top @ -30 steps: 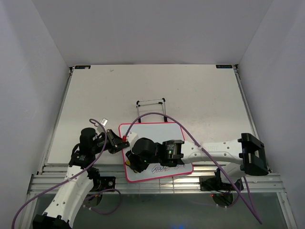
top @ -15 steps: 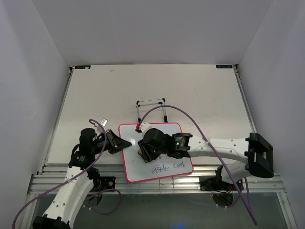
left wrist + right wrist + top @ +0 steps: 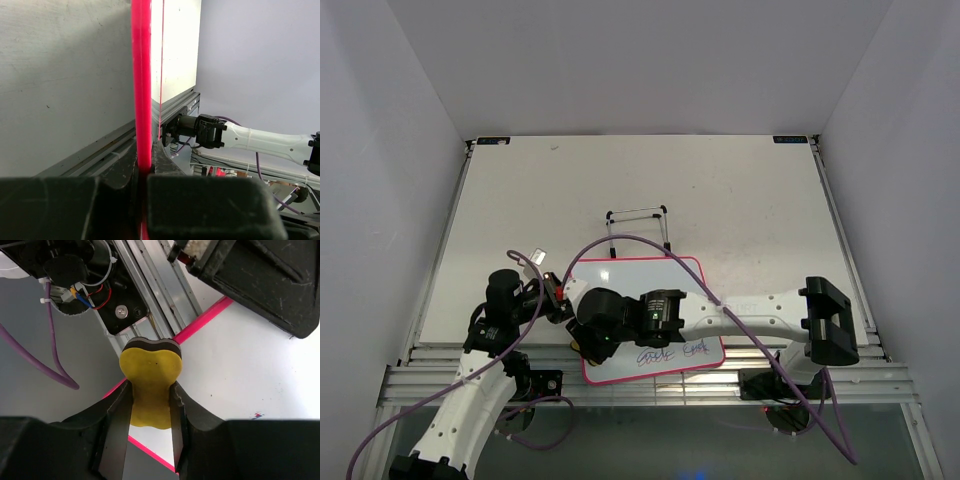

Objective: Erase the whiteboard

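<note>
From above, I'm holding the whiteboard (image 3: 640, 275) tilted up off the table (image 3: 740, 190) near my bases. My left claw (image 3: 560, 293) is clamped on its left frame edge, and my right claw (image 3: 588, 340) is working over the near-left corner. Blue-red scribbles (image 3: 670, 351) are sitting along the near edge, right beside my wrist. My purple cable (image 3: 620, 240) is arching over the board, so a wide sweep could snag it. My own wrist is hiding the eraser and the contact point here.

In the left wrist view, my jaws are closed tight on the thin pink frame. That's a narrow bite, and I judge that hard rubbing could make the board pivot or pop free. The board is edge-on, so its writing face isn't showing.

In the right wrist view, my fingers (image 3: 116, 415) are squeezing the yellow eraser (image 3: 150, 382), and its foam is bulging between them. It's hanging right over the frame corner, so another push outward could run it off the board and onto the table rail. Whether the foam is actually pressing down, I can't tell.
</note>
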Controlling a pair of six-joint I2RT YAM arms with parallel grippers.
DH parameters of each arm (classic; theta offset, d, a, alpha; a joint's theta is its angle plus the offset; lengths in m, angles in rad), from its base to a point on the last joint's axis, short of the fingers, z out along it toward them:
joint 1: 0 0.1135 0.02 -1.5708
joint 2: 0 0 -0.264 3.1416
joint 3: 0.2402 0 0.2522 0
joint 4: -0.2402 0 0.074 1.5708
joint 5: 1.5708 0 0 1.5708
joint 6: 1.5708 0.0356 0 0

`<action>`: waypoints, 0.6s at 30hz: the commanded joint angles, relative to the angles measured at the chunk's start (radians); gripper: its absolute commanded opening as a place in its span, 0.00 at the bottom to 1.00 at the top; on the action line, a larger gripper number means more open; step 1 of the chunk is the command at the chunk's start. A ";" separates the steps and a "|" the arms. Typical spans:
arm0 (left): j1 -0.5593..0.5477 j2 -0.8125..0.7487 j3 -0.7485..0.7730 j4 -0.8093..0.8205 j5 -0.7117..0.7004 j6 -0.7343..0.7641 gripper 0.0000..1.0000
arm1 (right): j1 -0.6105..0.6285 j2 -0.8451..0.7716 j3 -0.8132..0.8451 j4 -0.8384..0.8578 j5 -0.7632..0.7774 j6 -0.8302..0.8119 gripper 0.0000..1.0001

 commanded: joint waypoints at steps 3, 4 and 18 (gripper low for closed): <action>0.004 -0.029 0.059 0.061 0.007 -0.029 0.00 | -0.064 -0.051 -0.125 -0.049 0.044 0.029 0.15; 0.004 -0.031 0.059 0.061 0.007 -0.030 0.00 | -0.080 -0.065 -0.183 -0.046 0.045 0.035 0.15; 0.004 -0.045 0.064 0.053 0.007 -0.035 0.00 | -0.442 -0.511 -0.738 0.049 -0.032 0.075 0.14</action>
